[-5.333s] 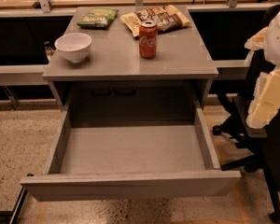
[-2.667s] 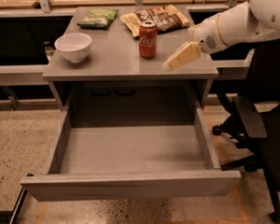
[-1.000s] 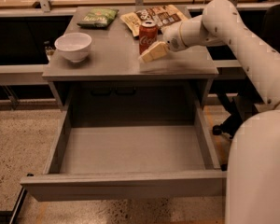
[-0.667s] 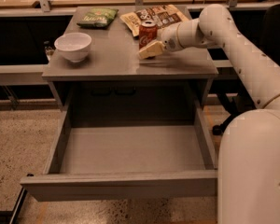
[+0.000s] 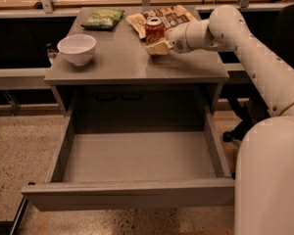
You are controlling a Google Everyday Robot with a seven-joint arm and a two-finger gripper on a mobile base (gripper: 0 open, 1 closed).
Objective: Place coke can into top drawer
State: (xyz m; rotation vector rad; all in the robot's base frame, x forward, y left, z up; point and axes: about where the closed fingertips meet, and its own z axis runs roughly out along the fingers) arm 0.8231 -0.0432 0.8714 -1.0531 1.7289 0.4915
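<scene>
The coke can (image 5: 154, 29), red with a silver top, is upright just above the back right of the grey cabinet top (image 5: 117, 65). My gripper (image 5: 158, 47) is at the can, reaching in from the right, and its cream tip covers the can's lower front. The top drawer (image 5: 130, 195) is pulled fully open below the cabinet top. Its grey floor (image 5: 137, 163) is bare.
A white bowl (image 5: 77, 48) sits at the left of the cabinet top. A green snack bag (image 5: 104, 18) and a brown patterned snack bag (image 5: 170, 15) lie at the back, the brown one just behind the can. My white arm and body (image 5: 269, 175) fill the right side.
My arm swung in from the right to the coke can on the cabinet top and has closed in on it. The can has moved up a little; the bowl and drawer have not moved.
</scene>
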